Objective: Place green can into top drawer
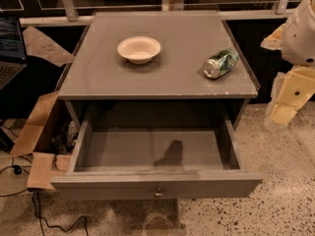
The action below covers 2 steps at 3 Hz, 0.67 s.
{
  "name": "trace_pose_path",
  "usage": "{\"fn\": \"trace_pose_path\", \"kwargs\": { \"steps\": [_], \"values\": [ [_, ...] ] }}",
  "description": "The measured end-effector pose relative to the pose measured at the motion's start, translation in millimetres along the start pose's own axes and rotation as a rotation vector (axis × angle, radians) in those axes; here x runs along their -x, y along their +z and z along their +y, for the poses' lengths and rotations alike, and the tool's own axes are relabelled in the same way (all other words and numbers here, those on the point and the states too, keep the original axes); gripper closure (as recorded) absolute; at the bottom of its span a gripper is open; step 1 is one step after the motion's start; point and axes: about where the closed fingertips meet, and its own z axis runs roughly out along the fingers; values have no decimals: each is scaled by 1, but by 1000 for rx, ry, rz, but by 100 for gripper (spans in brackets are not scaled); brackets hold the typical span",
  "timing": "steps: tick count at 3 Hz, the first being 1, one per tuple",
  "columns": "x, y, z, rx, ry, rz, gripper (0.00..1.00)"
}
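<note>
Cardboard (34,127) lies leftmost beside the cabinet (172,77), whose top drawer (123,185) stands pulled out below a cream bowl (139,48), the green can (221,63) lies sideways on top near the right edge, and the gripper (288,102) hangs beyond it, fully open.

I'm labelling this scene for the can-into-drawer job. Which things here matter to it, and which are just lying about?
Belong to the job:
green can, on its side on the cabinet
top drawer, pulled open
gripper, at the right edge, beside the cabinet

Just lying about:
cream bowl
laptop
cardboard
</note>
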Motion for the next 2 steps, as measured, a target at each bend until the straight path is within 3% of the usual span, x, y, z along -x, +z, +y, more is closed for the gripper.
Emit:
{"fn": "trace_pose_path", "kwargs": {
  "steps": [1,2],
  "values": [
    [0,0,0,0,0,0,0],
    [3,1,-8,-36,37,-23,0]
  ]
}}
